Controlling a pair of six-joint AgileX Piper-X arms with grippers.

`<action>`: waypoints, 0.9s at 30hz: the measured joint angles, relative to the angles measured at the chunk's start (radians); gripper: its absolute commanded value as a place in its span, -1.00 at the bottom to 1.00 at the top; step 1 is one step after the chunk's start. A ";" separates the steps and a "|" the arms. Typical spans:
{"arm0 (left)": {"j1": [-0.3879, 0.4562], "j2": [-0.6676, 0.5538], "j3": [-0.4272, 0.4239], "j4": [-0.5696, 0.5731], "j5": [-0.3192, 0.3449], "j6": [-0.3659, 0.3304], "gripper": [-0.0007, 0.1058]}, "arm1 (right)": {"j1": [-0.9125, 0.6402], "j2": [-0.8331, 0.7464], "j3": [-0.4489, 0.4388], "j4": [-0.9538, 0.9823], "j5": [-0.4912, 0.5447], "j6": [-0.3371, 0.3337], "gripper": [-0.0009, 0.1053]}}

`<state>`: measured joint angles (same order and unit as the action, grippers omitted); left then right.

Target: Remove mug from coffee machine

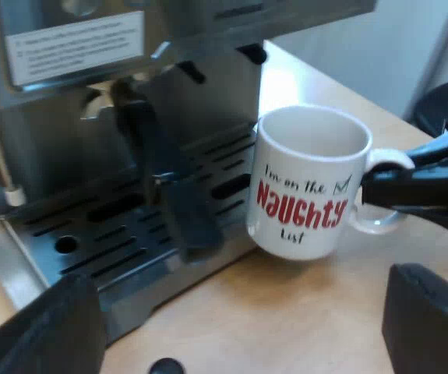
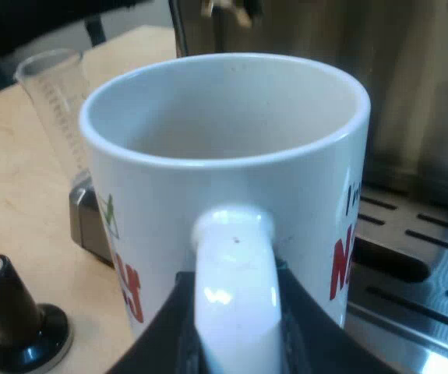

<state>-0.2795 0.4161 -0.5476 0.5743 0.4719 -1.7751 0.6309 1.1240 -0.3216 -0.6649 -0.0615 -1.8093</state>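
A white mug point(image 1: 309, 179) with red "NAUGHTY" lettering stands upright at the outer corner of the espresso machine's drip tray point(image 1: 91, 234), partly over the wooden table. I cannot tell whether its base touches anything. My right gripper point(image 1: 379, 191) is shut on the mug's handle point(image 2: 235, 288), one black finger point(image 2: 298, 323) on each side of it. The mug point(image 2: 224, 164) is empty inside. My left gripper point(image 1: 239, 335) is open, low over the table before the tray, with nothing between its fingers.
The holder's dark handle point(image 1: 169, 187) sticks out from the machine's front point(image 1: 68, 47) over the tray, close to the mug. On the table beyond the mug stand a measuring glass point(image 2: 56, 93) and a black-knobbed tamper point(image 2: 17, 315). A small black round thing point(image 1: 165, 366) lies near my left gripper.
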 measured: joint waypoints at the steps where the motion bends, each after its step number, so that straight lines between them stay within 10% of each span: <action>1: 0.000 0.000 0.000 0.000 0.005 0.000 0.65 | 0.000 -0.015 0.007 0.000 0.005 0.000 -0.98; 27: -0.110 0.000 0.000 0.000 0.021 -0.012 0.65 | 0.000 -0.291 0.054 0.291 0.561 0.000 -0.98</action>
<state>-0.3896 0.4161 -0.5476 0.5743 0.4932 -1.7872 0.6309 0.8329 -0.2678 -0.3743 0.4995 -1.8093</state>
